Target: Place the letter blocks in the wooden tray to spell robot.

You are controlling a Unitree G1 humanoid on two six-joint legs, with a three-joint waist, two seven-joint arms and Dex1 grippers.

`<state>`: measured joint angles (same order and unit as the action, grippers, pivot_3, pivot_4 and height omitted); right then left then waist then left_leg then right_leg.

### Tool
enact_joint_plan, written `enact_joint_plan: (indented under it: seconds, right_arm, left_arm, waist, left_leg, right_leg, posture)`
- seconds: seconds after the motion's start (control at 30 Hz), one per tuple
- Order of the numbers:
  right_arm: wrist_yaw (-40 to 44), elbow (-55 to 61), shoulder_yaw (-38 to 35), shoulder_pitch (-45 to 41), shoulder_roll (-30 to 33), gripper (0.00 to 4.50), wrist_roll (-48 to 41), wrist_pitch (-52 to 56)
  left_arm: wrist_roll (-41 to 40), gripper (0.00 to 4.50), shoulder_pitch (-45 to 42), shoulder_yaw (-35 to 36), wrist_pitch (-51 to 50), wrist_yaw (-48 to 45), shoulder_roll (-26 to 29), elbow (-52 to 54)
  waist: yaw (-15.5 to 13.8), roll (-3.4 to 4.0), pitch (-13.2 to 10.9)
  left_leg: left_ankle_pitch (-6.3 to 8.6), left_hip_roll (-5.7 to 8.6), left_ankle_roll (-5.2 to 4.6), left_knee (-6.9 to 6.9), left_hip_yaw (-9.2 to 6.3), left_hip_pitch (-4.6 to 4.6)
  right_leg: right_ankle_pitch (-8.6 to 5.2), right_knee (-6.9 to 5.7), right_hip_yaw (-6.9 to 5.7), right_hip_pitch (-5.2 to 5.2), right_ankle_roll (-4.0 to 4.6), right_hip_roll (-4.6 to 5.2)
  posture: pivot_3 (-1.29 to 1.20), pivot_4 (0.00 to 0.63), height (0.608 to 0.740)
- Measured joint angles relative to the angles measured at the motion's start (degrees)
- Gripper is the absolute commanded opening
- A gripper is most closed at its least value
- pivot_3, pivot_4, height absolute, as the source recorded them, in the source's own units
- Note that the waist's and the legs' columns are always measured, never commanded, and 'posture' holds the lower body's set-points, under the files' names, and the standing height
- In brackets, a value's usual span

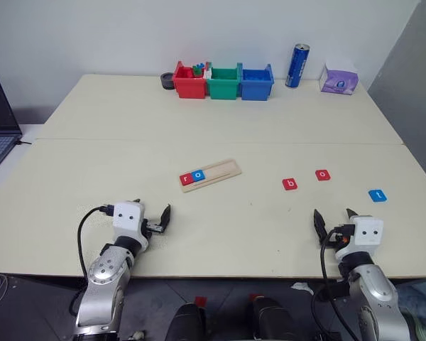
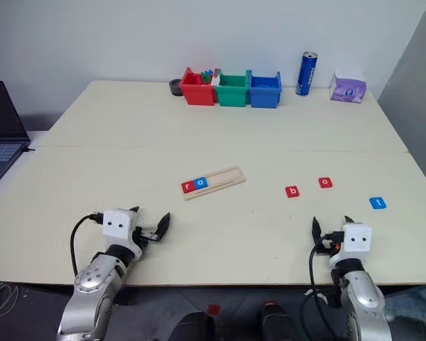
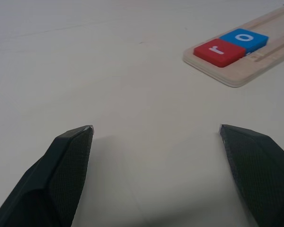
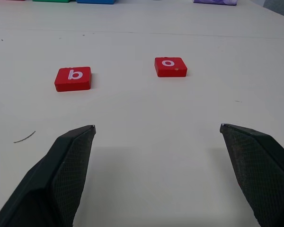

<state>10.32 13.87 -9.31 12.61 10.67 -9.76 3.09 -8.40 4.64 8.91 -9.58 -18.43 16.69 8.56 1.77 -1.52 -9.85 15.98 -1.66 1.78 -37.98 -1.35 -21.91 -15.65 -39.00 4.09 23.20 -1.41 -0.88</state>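
Letter blocks, small flat square tiles: red r (image 1: 187, 178) and blue o (image 1: 200, 175) fill the pale wooden tray's (image 1: 224, 170) end mid-desk; red b (image 1: 290, 185), red o (image 1: 322, 175) and blue t (image 1: 377, 195) wait toward the desk's right edge. My left hand (image 1: 151, 217) and right hand (image 1: 334, 219) hover near the front edge, spread wide, empty.

The wooden tray (image 1: 214, 174) is a long, narrow strip of pale wood with a shallow groove, lying flat near the middle of the table and angled so its right end sits farther away than its left. Two letter blocks sit side by side in its left end, touching: a red "r" (image 1: 187, 178) at the very end and a blue "o" (image 1: 199, 175) next to it. To the right of the tray three blocks lie flat and apart: a red "b" (image 1: 290, 185), a red "o" (image 1: 322, 175) slightly farther, and a blue "t" (image 1: 377, 195) rightmost and nearest.
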Motion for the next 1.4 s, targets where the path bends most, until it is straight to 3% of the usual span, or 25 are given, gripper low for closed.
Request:
enact_joint_plan:
  seconds: [0.37,0.57,0.8,1.13,1.4]
  right_arm:
    - [0.9,0.0,0.7,-0.2,0.0,4.49,0.0,-0.4]
    - [2.1,0.0,1.6,-0.1,0.1,4.49,0.0,-0.6]
    - [6.6,2.1,4.0,0.0,2.4,4.49,-0.8,0.2]
    - [20.9,16.3,13.9,-5.5,14.3,4.49,-9.4,16.7]
    - [28.7,21.5,14.1,-12.1,24.5,4.49,-15.4,26.6]
  left_arm:
    - [-0.5,4.5,-3.3,0.5,4.0,-1.0,0.3,-0.4]
    - [-0.7,4.5,-6.3,0.6,4.6,-2.6,2.7,-5.7]
    - [-7.1,4.5,-8.0,1.4,4.8,-12.0,4.8,-8.7]
    - [-5.1,4.5,-22.3,-2.1,7.7,-21.8,10.3,-24.1]
    - [-2.6,4.5,-37.7,-7.0,9.8,-33.3,12.8,-41.8]
  waist:
    - [-0.1,0.0,0.0]
    - [0.0,0.0,0.0]
    - [0.0,0.01,0.0]
    - [-0.2,-0.05,0.0]
    - [-0.1,-0.15,-0.1]
  left_leg:
    - [0.0,0.01,0.0,-0.01,0.01,-0.01]
    - [0.0,0.0,0.0,0.0,0.01,-0.01]
    - [0.0,0.01,0.0,0.0,0.01,0.0]
    - [-0.01,0.11,-0.01,-0.07,-0.02,-0.1]
    - [0.0,0.23,-0.01,-0.07,-0.05,-0.18]
  right_leg:
    - [0.0,0.0,-0.01,0.0,0.0,-0.01]
    - [0.0,0.0,-0.03,0.0,0.0,-0.03]
    - [0.0,0.0,-0.05,0.0,0.0,-0.03]
    - [0.01,0.02,-0.22,-0.01,0.0,-0.11]
    - [0.02,0.04,-0.36,0.01,0.01,-0.16]
  posture:
    - [0.0,0.15,0.74]
    - [0.0,0.15,0.74]
    - [0.0,0.15,0.74]
    - [0.0,0.15,0.74]
    - [0.0,0.15,0.74]
